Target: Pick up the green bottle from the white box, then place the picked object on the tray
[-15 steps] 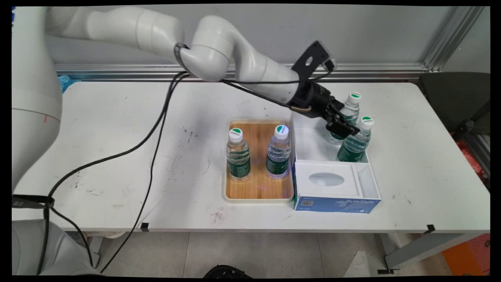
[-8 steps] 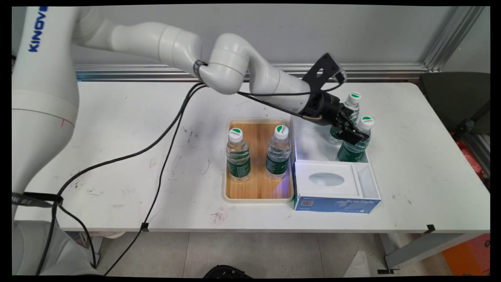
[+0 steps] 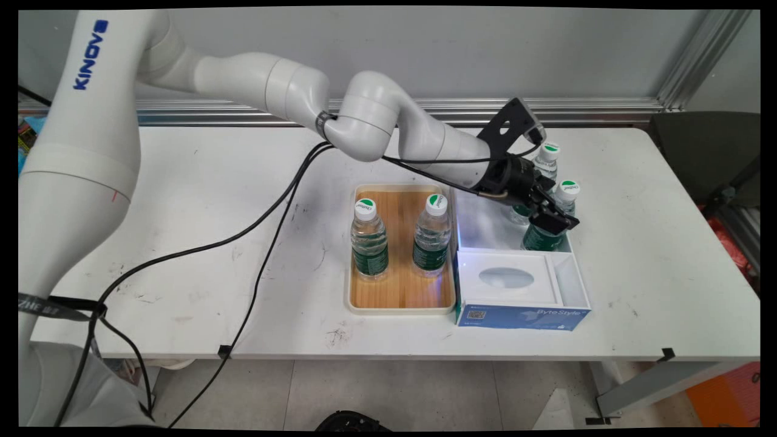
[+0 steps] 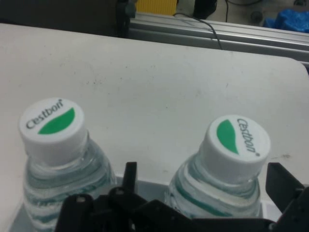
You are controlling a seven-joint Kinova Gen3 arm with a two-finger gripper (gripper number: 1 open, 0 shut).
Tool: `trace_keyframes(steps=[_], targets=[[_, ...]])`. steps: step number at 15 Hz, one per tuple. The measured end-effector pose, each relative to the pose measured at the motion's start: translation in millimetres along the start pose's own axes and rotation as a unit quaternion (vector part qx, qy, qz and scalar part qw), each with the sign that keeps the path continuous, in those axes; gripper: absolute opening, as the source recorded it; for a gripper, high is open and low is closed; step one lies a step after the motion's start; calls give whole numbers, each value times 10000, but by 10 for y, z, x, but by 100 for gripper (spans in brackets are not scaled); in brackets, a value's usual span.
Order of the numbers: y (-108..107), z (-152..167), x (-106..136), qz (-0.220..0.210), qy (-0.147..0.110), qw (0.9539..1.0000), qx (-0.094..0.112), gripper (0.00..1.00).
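1. The gripper [image 3: 555,220] is seen low over the white box [image 3: 580,285], against the body of the nearer bottle [image 3: 555,233].
2. In the hand view the fingers [image 4: 285,186] are seen spread wide on either side of that bottle [image 4: 227,169]; nothing is clamped.
3. A second bottle [image 3: 544,162] is seen just behind it in the same box.
4. Two more bottles [image 3: 369,240] [image 3: 432,235] are stood upright on the wooden tray [image 3: 400,291], just left of the box.
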Motion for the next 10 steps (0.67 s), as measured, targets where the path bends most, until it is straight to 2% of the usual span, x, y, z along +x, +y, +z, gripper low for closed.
trace_keyframes(steps=[5, 6, 10], targets=[[8, 99, -56, 5, 21, 10000, -12, 100], [9, 114, -65, -2, 32, 10000, -13, 0], [19, 140, -91, -31, 64, 10000, -31, 0]])
